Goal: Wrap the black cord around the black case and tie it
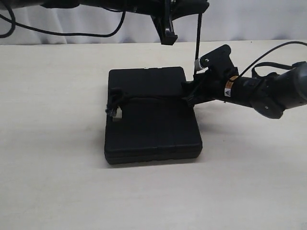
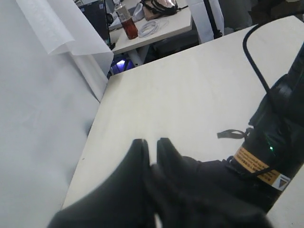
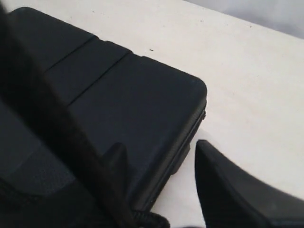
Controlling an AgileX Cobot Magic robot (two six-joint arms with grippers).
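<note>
Item: black case (image 1: 153,124), flat and shut, lying near the middle of the worktop (image 1: 57,167), well apart from the far edge. Item: black cord (image 1: 198,43). One run lies across the lid from the case side facing the left edge of the worktop to the side facing the right edge. At the left-facing side it ends in a frayed knot (image 1: 114,111), bunched beside a small pale opening in the case's edge. At the right-facing side the strand turns upward and rises straight and taut to the top of the exterior view. Whether any cord passes under the case cannot be seen. Item: left hand (image 2: 151,145), raised high over the far side of the worktop, fingers pressed together. The cord itself does not show between them, but the taut strand climbs to where this hand sits, so it is judged to be clamped on the cord. Item: right hand (image 1: 194,93), low at the case's right-facing side, fingers apart and gripping nothing. One is over the lid near a corner, the other out past the side above bare worktop. A blurred dark band close to its camera is probably the rising strand. Status, by judgement: the first pass over the lid is laid and under tension. The full turn around the case is unconfirmed, and no tie joining the two ends is visible. Wrapping and tying remain to be done.
</note>
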